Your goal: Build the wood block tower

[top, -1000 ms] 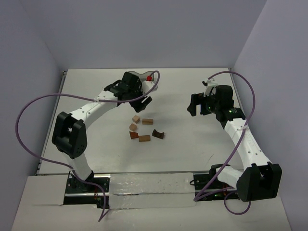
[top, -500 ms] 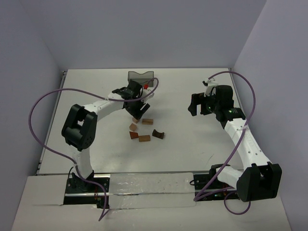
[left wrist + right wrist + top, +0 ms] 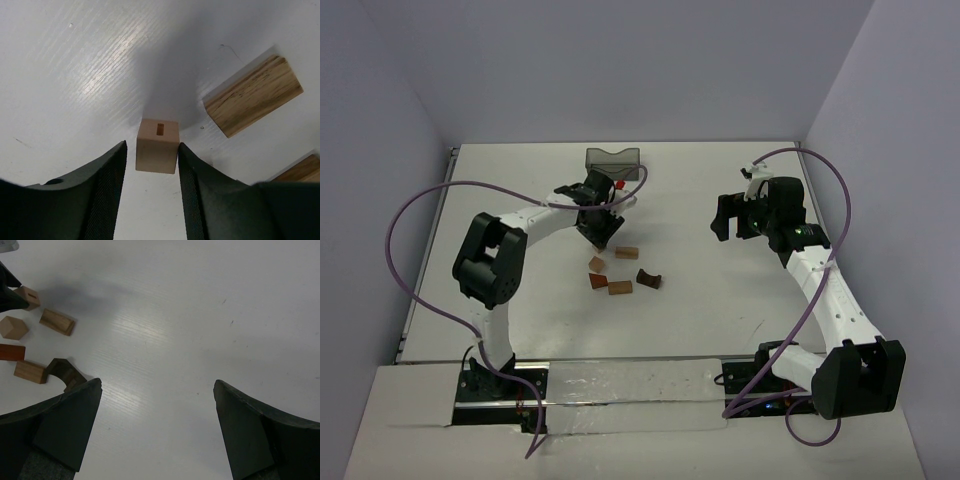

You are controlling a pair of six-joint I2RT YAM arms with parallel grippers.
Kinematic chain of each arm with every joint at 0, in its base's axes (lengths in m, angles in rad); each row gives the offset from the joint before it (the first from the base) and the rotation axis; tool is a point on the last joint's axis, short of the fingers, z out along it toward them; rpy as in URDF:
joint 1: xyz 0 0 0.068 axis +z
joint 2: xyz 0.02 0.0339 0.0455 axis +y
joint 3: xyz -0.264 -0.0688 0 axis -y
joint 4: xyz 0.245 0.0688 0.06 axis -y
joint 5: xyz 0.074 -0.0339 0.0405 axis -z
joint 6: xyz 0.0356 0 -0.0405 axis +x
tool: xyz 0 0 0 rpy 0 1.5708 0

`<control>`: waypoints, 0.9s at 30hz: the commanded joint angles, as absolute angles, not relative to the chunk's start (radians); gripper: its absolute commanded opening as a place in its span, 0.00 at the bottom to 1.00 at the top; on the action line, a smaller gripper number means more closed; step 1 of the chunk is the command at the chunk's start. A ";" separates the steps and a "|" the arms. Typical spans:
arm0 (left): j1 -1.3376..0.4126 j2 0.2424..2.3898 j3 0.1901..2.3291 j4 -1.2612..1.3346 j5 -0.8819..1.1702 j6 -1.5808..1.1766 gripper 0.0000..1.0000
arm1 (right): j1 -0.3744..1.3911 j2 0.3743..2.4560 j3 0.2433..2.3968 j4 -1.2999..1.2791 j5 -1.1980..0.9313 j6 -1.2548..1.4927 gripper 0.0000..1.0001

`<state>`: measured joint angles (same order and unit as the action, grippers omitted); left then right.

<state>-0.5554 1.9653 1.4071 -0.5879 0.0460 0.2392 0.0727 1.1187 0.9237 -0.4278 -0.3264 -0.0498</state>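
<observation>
The wooden blocks lie loose at the table's middle, with no tower standing. My left gripper (image 3: pixel 601 236) is down over a light tan cube (image 3: pixel 157 146) with a slot in its top. The cube sits between the jaws: the right finger (image 3: pixel 200 190) touches its side, and a narrow gap remains at the left finger (image 3: pixel 107 190). A tan bar (image 3: pixel 627 252) lies just to the right. Nearer lie another tan cube (image 3: pixel 597 264), a reddish-brown wedge (image 3: pixel 597 281), a tan bar (image 3: pixel 620 287) and a dark arch (image 3: pixel 648 277). My right gripper (image 3: pixel 725 218) hangs wide open and empty to their right.
A dark translucent bin (image 3: pixel 613 158) stands at the back of the table behind the left gripper. A small red part (image 3: pixel 619 185) shows by the left wrist. Purple cables loop from both arms.
The left arm swung from beside the bin toward me and came down over the tan cube, its jaws narrowing around it. The right arm has not moved.
</observation>
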 commanded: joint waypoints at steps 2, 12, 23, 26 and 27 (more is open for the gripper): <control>-0.549 1.968 1.448 -0.607 0.058 0.237 0.38 | 0.067 1.121 0.942 -0.414 -0.329 -0.054 1.00; -0.561 1.908 1.522 -0.716 0.233 0.365 0.00 | 0.066 1.128 0.943 -0.413 -0.359 -0.061 1.00; -0.638 1.965 1.636 -0.855 0.258 0.529 0.06 | 0.066 1.123 0.936 -0.410 -0.355 -0.064 1.00; -0.658 1.996 1.668 -0.875 0.249 0.552 0.13 | 0.066 1.124 0.937 -0.408 -0.343 -0.061 1.00; -0.662 1.999 1.669 -0.876 0.248 0.554 0.14 | 0.066 1.124 0.937 -0.408 -0.342 -0.061 1.00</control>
<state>-0.6456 1.9721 1.6149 -0.8308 0.2291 0.5014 0.0727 1.1244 0.9237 -0.4274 -0.3485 -0.0506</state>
